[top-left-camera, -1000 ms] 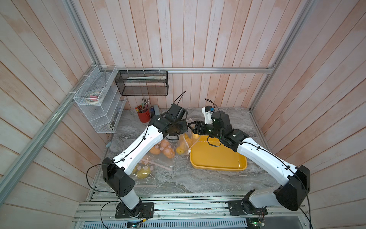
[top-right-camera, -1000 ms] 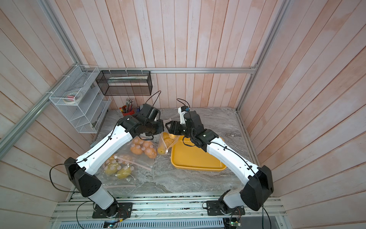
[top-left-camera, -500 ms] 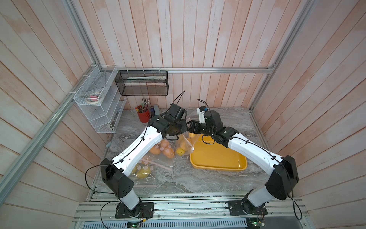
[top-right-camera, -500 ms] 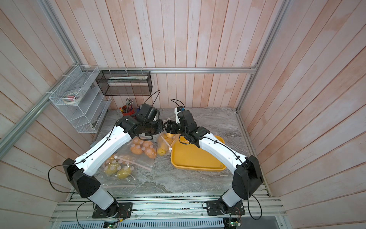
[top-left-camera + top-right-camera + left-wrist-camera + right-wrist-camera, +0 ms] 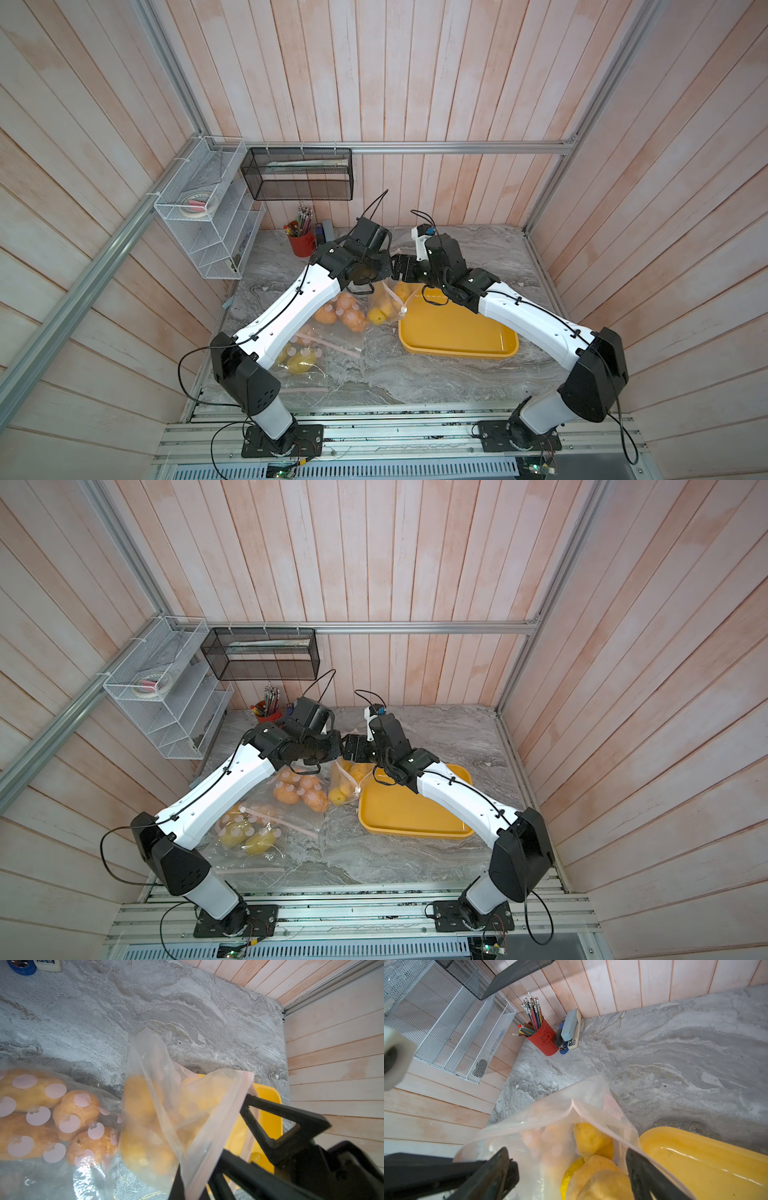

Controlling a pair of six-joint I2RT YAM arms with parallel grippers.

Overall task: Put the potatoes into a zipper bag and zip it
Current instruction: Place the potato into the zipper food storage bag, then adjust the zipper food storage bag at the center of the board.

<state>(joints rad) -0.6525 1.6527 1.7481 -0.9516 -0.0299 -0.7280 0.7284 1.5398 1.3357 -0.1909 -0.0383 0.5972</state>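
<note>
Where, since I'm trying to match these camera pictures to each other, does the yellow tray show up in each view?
Top views: the yellow tray lies flat on the table, right of centre.
Left wrist: a strip of it shows behind the lifted bag.
Right wrist: its rounded corner sits right beside that bag.
Shared landmark: the lifted bag, at the tray's far left corner in both top views.

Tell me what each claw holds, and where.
Left claw pinches the clear plastic zipper bag at its pink mouth edge; right claw stands open, holding nothing.
</note>
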